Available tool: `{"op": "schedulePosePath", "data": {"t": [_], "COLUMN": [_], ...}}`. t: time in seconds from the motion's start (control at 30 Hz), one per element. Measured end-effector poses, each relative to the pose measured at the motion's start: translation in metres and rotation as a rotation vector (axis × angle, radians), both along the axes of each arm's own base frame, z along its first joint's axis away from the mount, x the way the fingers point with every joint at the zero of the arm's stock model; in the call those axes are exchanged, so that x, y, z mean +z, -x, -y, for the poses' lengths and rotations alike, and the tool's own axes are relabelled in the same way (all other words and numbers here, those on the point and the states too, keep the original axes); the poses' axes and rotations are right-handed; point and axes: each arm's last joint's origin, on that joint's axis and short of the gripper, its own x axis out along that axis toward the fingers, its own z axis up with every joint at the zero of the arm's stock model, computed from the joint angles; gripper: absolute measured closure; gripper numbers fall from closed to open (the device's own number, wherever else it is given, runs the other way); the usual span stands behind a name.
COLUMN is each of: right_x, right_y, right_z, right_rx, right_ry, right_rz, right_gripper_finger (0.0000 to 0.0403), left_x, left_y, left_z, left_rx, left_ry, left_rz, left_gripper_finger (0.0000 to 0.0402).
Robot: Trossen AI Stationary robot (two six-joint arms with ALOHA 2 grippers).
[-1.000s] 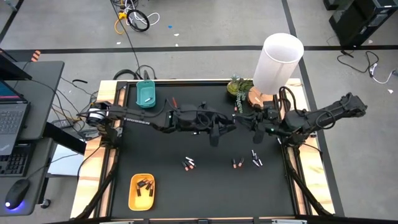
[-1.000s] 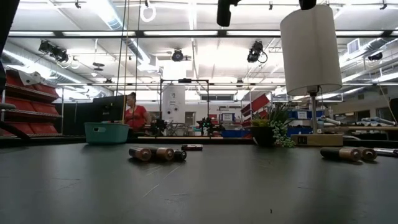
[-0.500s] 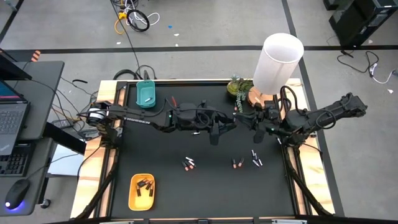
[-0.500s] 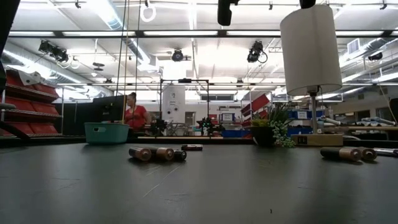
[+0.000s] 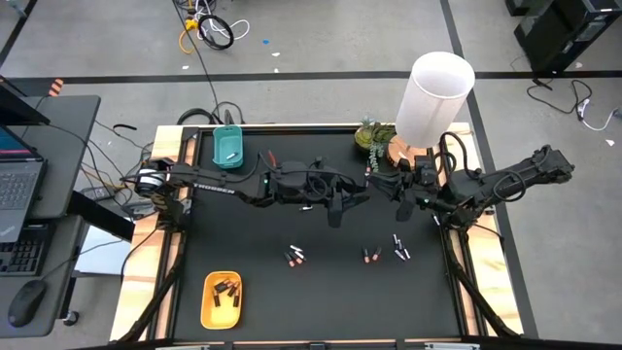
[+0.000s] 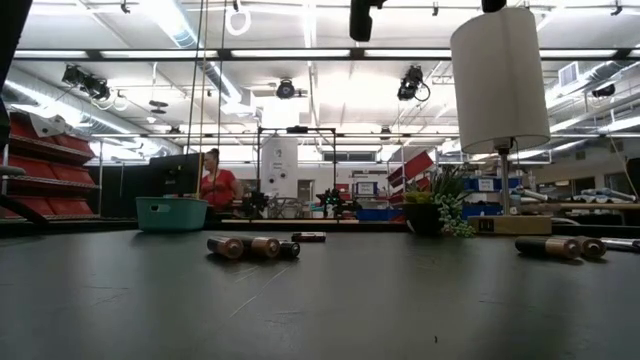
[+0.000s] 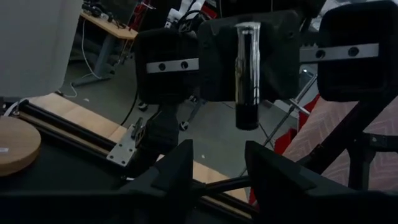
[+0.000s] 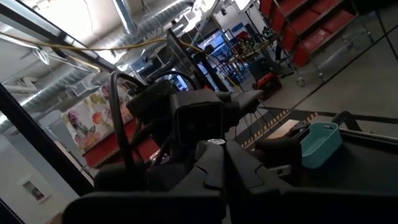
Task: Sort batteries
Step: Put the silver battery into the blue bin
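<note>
While both arms hang over the middle of the black table [image 5: 243,233], I count two grippers, two trays and three small clusters of loose batteries [image 5: 296,257] lying on the mat in front of them. From above the exact number of loose ones is hard to tell. The low view gives three lying together, one behind, and two off to the side.

The right gripper [image 8: 217,155] pinches one upright battery [image 7: 247,74] with a silvery top and dark bottom, held just ahead of the left gripper [image 7: 217,168]. The left gripper's dark fingers [image 7: 174,168] are spread around nothing.

The yellow oval tray [image 5: 207,311] at the table's near left holds about four dark batteries. The teal rectangular tray [image 5: 228,134] at the far left corner holds pale ones — how many I cannot tell.

Set against the frames a second back, nothing has moved — arms, clusters and trays stand as they did.
</note>
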Motion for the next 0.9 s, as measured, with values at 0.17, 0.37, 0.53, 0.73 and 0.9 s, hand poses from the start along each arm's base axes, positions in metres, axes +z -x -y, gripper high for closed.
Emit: {"op": "schedulePosePath", "data": {"t": [0.17,0.37,0.53,0.73,0.9], "right_x": [-0.0032,-0.0061,-0.0062,-0.0069,-0.0067], "right_y": [-0.0004,-0.0008,-0.0011,-0.0021,-0.0020], "right_z": [-0.0001,-0.0002,-0.0005,-0.0015,-0.0015], "right_rx": [0.000,0.002,0.011,0.043,0.043], "right_ry": [-0.002,-0.019,-0.021,-0.040,-0.055], "right_rz": [-0.028,-0.050,-0.050,-0.046,-0.040], "right_gripper_finger": [0.0403,0.0403,0.0403,0.0403,0.0401], "left_x": [0.0003,0.0070,0.0077,0.0080,0.0078], "left_y": [0.0000,0.0005,0.0004,0.0004,0.0004], "left_z": [0.0002,0.0001,-0.0027,-0.0047,-0.0055], "left_rx": [0.000,-0.001,0.016,0.015,0.006], "left_ry": [-0.002,0.020,0.028,0.022,0.009], "left_rz": [0.003,0.073,0.083,0.084,0.083], "left_gripper_finger": [0.0241,0.0243,0.0283,0.0358,0.0358]}}
